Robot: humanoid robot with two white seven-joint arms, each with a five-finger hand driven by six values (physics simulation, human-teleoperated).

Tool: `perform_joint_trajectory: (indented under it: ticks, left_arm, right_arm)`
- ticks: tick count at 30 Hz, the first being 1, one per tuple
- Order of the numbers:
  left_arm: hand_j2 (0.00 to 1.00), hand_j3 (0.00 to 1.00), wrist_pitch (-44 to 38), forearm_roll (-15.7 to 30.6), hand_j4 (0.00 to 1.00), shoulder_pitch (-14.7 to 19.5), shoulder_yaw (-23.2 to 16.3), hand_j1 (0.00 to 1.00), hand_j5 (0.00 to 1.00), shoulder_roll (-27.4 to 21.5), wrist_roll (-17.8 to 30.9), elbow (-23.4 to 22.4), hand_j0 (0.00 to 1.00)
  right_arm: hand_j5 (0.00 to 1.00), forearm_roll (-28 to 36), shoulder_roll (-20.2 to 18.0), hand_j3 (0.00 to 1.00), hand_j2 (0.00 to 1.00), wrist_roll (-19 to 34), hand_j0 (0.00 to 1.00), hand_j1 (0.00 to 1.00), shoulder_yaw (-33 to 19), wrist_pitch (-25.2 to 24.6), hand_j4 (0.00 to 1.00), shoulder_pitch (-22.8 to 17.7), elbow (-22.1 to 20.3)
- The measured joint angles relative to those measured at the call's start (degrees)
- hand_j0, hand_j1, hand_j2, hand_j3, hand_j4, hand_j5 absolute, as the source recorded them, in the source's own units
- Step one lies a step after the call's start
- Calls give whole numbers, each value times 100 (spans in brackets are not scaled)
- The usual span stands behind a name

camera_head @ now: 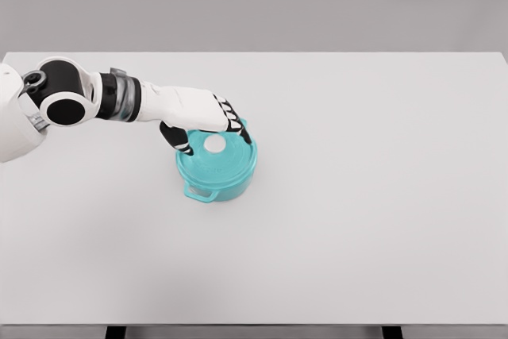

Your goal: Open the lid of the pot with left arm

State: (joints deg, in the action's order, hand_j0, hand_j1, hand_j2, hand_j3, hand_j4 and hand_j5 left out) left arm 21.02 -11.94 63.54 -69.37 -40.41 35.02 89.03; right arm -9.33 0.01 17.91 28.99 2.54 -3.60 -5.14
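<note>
Left hand [208, 121] over the far-left rim of the pot [217, 168], fingers [235, 125] curved down across the lid [216, 156], thumb by the white knob [215, 144]; can't tell if it's actually gripping. Lid on, seated flat. Pot upright on table [381, 196], left of centre, one visible handle [202, 193] pointing near-left. One pot, one lid, one knob, one hand.

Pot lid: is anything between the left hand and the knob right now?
Nothing visible. The left hand is already over the teal pot, fingers curled around the far side of the lid; its white knob shows uncovered just below the palm.
</note>
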Motion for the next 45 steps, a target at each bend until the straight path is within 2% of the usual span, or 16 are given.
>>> perform_joint_trajectory:
  ticks: [7,11,18,25,26,28,36,45]
  left_arm:
    - [82,82,3,0,82,0,-73,82,82,6,0,-72,82]
    - [77,77,4,-1,77,0,-108,77,77,21,0,-91,77]
    - [73,73,2,0,73,0,-141,73,73,41,0,-96,73]
    - [60,60,6,0,60,0,-155,60,60,41,0,-97,60]
    - [54,54,5,1,54,0,-158,54,54,42,-2,-97,54]
    - [51,51,4,4,51,0,-166,51,51,41,-6,-98,51]
    - [48,48,14,2,48,53,-184,48,48,27,-1,-97,48]
    - [48,48,52,1,48,352,-205,48,48,-172,-1,-90,48]
  right_arm:
    - [100,0,0,100,100,0,100,100,0,0,100,0,2]
    - [100,0,0,100,100,0,100,100,0,1,100,0,1]
    - [100,0,0,100,100,0,100,100,0,0,100,0,-1]
    - [100,0,0,100,100,0,100,100,0,0,100,0,0]
    - [100,0,0,100,100,0,100,100,0,0,100,0,0]
    - [100,0,0,100,100,0,100,100,0,0,100,0,0]
    - [100,0,0,100,100,0,100,100,0,0,100,0,1]
    - [100,0,0,100,100,0,100,100,0,0,100,0,0]
